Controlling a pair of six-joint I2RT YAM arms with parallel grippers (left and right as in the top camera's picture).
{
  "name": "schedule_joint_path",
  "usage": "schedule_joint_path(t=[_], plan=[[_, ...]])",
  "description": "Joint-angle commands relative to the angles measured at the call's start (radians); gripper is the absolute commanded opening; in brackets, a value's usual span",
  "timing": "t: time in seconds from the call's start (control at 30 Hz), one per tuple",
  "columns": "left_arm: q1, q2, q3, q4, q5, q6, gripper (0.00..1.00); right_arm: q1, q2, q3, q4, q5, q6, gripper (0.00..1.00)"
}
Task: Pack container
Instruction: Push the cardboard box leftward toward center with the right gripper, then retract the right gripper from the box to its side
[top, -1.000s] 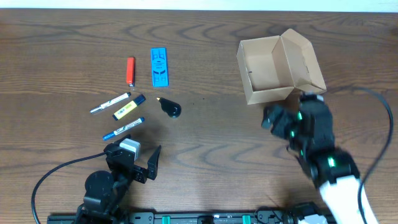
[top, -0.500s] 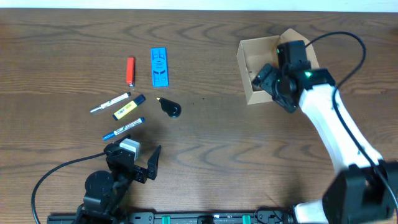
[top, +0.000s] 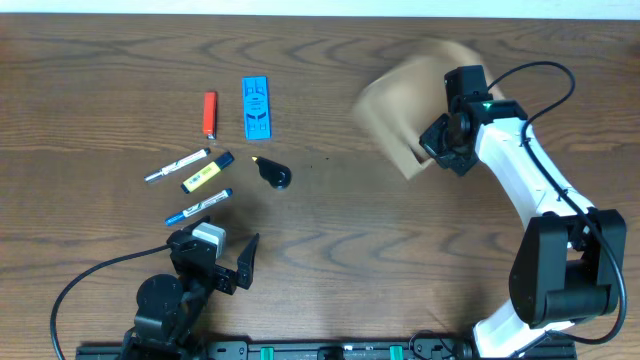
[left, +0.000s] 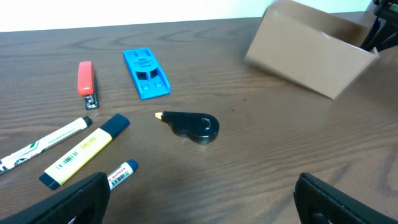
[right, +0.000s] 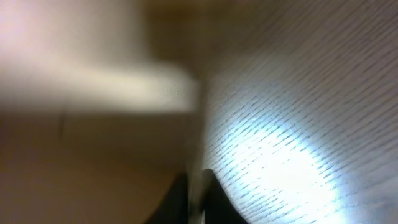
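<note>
- Right claw (top: 441, 140) sits on the right edge of the container (top: 400, 100), upper right of the overhead frame. Its wrist view shows dark fingertips (right: 177, 199) close together around a thin pale wall. I judge it clenched on that wall, though heavy blur limits certainty.
- Overhead, the container is only a tan smear. In the left wrist view it lies at upper right and looks tilted. I cannot tell whether it is clear of the bench (top: 330, 250). A grip on the rim suits shifting it towards the items.
- Left claw (top: 222, 258), lower left, is spread wide and grasps nothing. It is parked just below the stationery, probably ready to pick.
- Unpacked, left of centre: red stapler (top: 209, 115), blue plastic piece (top: 256, 107), white marker (top: 177, 165), yellow highlighter (top: 207, 174), small blue pen (top: 198, 207), black correction-tape dispenser (top: 274, 174).
</note>
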Motion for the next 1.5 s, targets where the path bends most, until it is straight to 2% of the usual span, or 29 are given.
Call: schedule_joint_path(t=[0.0, 0.47, 0.7, 0.83, 1.27, 1.47], plan=[[0.006, -0.006, -0.022, -0.003, 0.0, 0.007, 0.95, 0.006, -0.004, 0.036, 0.001, -0.011, -0.084, 0.01], [0.006, -0.006, -0.022, -0.003, 0.0, 0.007, 0.95, 0.109, -0.024, 0.121, -0.037, 0.013, -0.709, 0.01], [0.006, -0.006, -0.022, -0.003, 0.0, 0.007, 0.95, 0.109, -0.024, 0.121, -0.033, 0.014, -0.846, 0.01], [0.006, -0.006, -0.022, -0.003, 0.0, 0.006, 0.95, 0.129, -0.024, 0.121, -0.021, 0.014, -0.833, 0.01], [0.006, -0.006, -0.022, -0.003, 0.0, 0.007, 0.95, 0.208, -0.024, 0.121, 0.021, 0.035, -0.533, 0.01], [0.006, -0.006, -0.022, -0.003, 0.0, 0.007, 0.95, 0.216, -0.024, 0.121, 0.024, 0.047, -0.517, 0.01]])
